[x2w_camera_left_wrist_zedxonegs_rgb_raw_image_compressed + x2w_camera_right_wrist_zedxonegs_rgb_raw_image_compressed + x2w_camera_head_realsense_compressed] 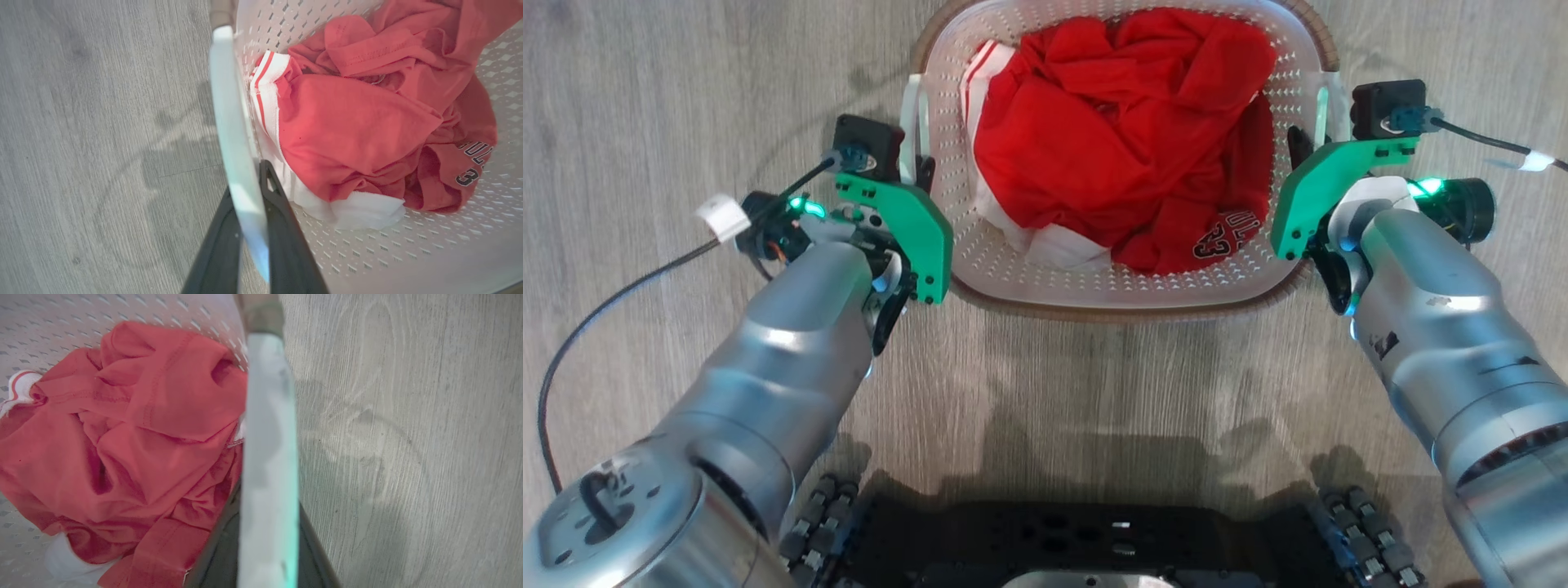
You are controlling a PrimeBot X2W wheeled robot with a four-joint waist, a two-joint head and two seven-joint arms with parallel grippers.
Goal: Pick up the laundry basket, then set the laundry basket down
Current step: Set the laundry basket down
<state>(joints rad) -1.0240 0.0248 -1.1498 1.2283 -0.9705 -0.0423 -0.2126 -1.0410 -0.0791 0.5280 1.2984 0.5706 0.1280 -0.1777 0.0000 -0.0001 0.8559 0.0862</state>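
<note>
The laundry basket (1013, 269), white and perforated with a brown rim (1094, 312), sits at the top centre of the head view, holding a crumpled red and white garment (1119, 122). My left gripper (923, 167) is shut on the basket's left white handle (913, 122). In the left wrist view that handle (233, 122) runs between the two dark fingers (282, 228). My right gripper (1298, 147) is shut on the right handle (1327, 106). The right wrist view has this handle (267, 437) pinched between the fingers (216, 547). Whether the basket touches the floor is unclear.
Grey wood-grain floor (645, 98) lies all around the basket. My dark wheeled base (1094, 531) is at the bottom of the head view. A black cable (596, 318) loops off the left wrist and another cable (1486, 139) leaves the right wrist.
</note>
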